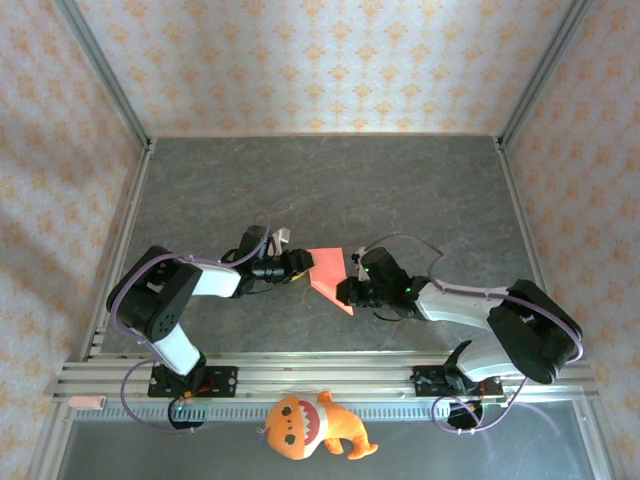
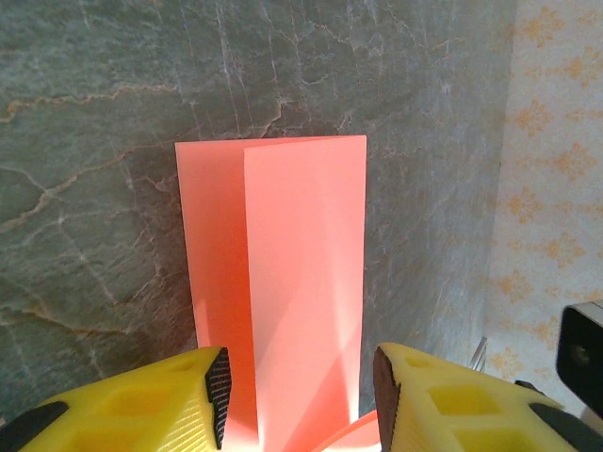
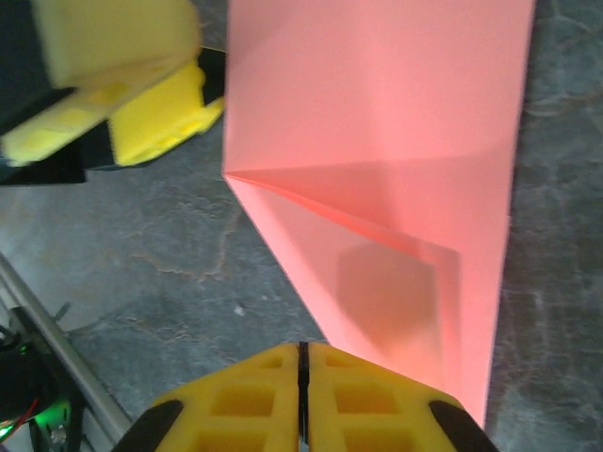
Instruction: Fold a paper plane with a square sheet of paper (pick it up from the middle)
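The square sheet of paper (image 1: 328, 272) is red-pink and partly folded, with a point toward the near side, and lies mid-table between both grippers. In the left wrist view the paper (image 2: 283, 282) shows a long folded flap running away from the camera. My left gripper (image 2: 300, 395) is open and straddles the paper's far end, with a gap at each pad. The paper (image 3: 396, 141) in the right wrist view shows diagonal creases. My right gripper (image 3: 303, 350) is shut, its tips at the slanted edge near the point, and nothing shows between the jaws. The left gripper's yellow fingers (image 3: 141, 104) sit at the paper's far corner.
An orange plush toy (image 1: 310, 425) lies in front of the aluminium rail (image 1: 330, 375) at the near edge. Patterned walls enclose the grey stone-look table (image 1: 320, 190) on three sides. Both arms reach inward and almost meet at the paper.
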`<state>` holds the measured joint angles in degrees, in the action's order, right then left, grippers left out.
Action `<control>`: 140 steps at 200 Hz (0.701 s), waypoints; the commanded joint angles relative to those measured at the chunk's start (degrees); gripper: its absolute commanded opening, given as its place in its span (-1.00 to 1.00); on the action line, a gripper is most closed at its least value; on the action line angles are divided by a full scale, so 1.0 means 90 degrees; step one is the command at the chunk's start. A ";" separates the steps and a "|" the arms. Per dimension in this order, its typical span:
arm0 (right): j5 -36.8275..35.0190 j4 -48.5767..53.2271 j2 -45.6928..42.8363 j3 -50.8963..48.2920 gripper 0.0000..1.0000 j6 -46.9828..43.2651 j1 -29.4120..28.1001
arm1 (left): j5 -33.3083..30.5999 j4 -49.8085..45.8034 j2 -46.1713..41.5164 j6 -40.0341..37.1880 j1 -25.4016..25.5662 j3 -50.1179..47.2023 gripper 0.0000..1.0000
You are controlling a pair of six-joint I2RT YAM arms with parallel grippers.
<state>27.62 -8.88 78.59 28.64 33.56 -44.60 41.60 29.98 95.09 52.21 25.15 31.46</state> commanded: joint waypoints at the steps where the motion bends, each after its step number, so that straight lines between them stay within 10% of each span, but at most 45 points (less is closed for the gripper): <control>1: -0.0468 0.0274 0.0063 0.0197 -0.86 -0.0022 -0.0025 | 0.0007 0.0146 0.0012 -0.0075 0.0073 0.0098 -0.10; 140: 0.0029 -0.0480 0.0890 -0.0421 -0.97 0.0343 0.0459 | -0.0239 -0.0023 -0.0235 -0.0076 0.0074 0.0078 0.08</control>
<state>26.92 -11.11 84.99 28.14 35.16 -41.52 40.77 29.87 93.56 52.21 25.15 31.44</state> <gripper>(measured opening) 0.053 0.541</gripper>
